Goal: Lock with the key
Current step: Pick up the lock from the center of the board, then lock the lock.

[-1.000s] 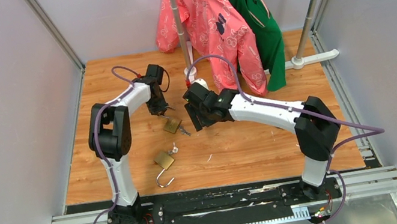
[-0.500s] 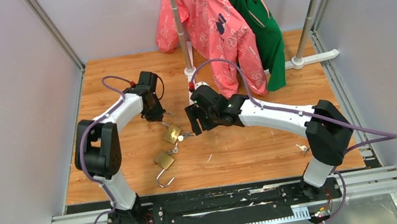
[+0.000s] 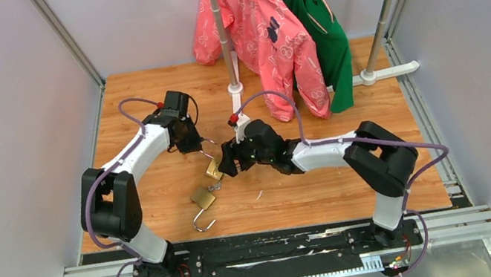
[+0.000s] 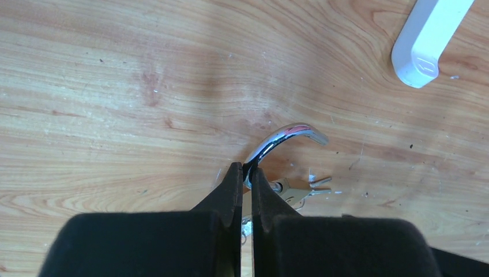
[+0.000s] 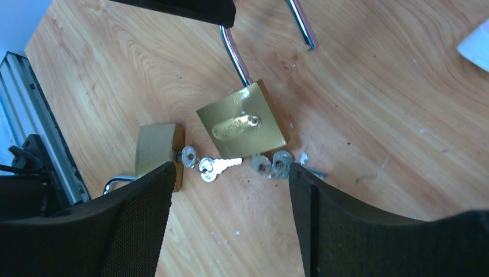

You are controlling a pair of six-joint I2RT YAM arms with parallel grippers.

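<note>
My left gripper [image 3: 200, 144] is shut on the steel shackle [image 4: 286, 137] of a brass padlock [image 3: 213, 168] held tilted up off the wooden table. In the right wrist view this padlock [image 5: 242, 124] is tilted up with its shackle [image 5: 235, 55] running up to the left fingers [image 5: 184, 8]. A second brass padlock [image 3: 202, 198] with an open shackle lies nearer, and it also shows in the right wrist view [image 5: 157, 149]. Small silver keys [image 5: 222, 166] lie between and below the two padlocks. My right gripper [image 5: 230, 173] is open, low over the keys, holding nothing.
A clothes rack's white foot [image 4: 429, 37] lies just beyond the left gripper. A pink shirt [image 3: 262, 30] and a green shirt [image 3: 316, 14] hang at the back. Metal frame posts [image 3: 386, 6] stand at the table's sides.
My right gripper has moved left and down to the keys beside the padlock. My left arm has shifted left, and the held padlock has moved a little nearer.
</note>
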